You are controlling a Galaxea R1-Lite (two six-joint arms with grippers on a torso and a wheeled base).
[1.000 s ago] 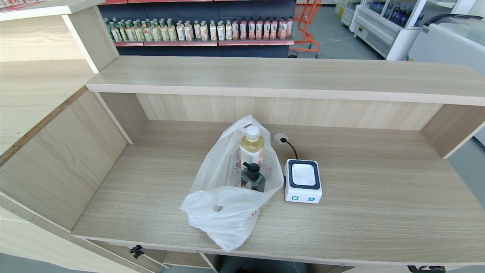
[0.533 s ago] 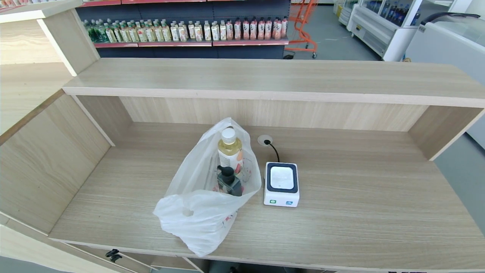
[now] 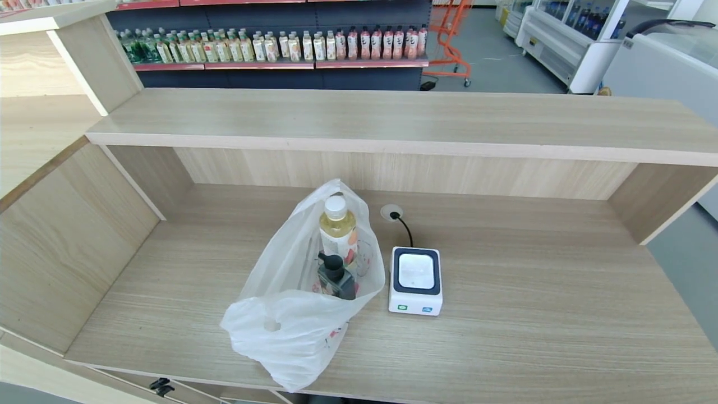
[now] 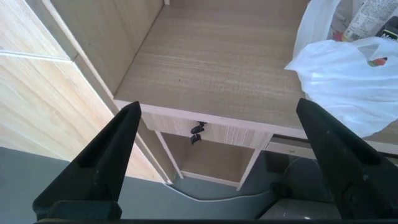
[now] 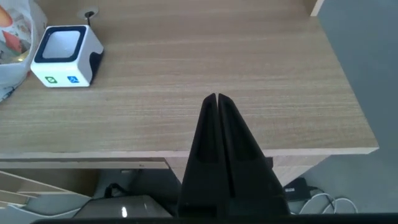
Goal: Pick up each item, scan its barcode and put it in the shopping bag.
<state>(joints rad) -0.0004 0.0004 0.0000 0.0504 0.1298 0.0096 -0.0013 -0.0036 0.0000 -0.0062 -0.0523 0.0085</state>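
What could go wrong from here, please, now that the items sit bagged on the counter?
The thin white plastic shopping bag sags to the wooden counter's front edge; a tug might slide it off.
The tall white-capped bottle of yellow drink stands upright inside that limp bag, beside the white square scanner; a bump could tip it onto that.
The left gripper, jaws open, is off the counter's front edge near the bag and could snag it when rising.

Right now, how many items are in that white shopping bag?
2 that I can see: a yellow drink bottle standing at the back of the shopping bag, and a dark pump bottle right in front of it. The crumpled plastic may hide more.
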